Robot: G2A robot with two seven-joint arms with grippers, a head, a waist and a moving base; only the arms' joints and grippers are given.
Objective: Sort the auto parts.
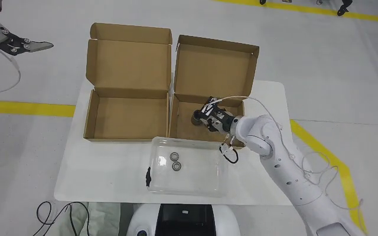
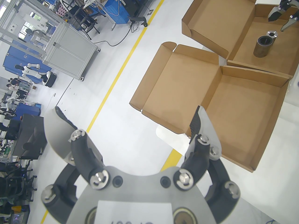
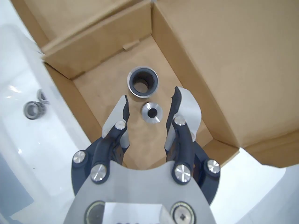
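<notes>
The right gripper point(image 3: 150, 95), jaws spread and empty, hangs over the small steel collar point(image 3: 151, 113) mid-frame in the cardboard box point(image 3: 100, 89); the tall sleeve point(image 3: 142, 84) just beside it could be clipped and toppled.

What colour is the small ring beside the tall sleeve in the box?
The ring is shiny silver with a dark hole; right wrist view.
</notes>
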